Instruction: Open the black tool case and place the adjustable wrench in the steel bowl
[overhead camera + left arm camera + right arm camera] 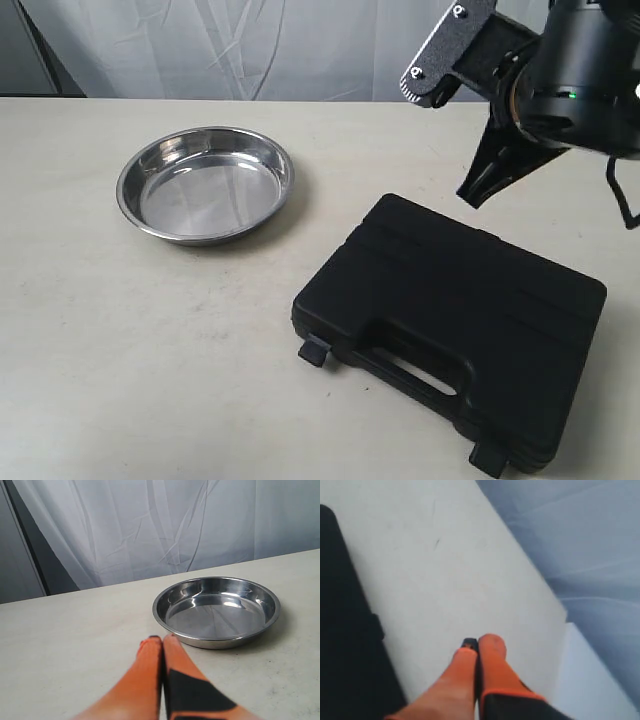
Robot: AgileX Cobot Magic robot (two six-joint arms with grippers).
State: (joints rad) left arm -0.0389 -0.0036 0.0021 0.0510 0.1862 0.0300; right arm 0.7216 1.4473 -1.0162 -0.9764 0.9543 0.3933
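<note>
Exterior view: black tool case [450, 320] closed, near steel bowl [205, 190]; left jaws, right jaws pressed together.

Exterior view: I see a pale, off-white table [120, 380] with a matt, faintly speckled top that fills most of the frame. Behind its far edge hangs a white curtain [250, 45] in loose vertical folds. A grey panel [15, 50] stands at the curtain's left, with a dark strip between the two. Left wrist view: the curtain and panel back the table's far edge. Right wrist view: I see the table's edge running diagonally, a few small dark marks on its top, and the curtain beyond, blurred.
</note>
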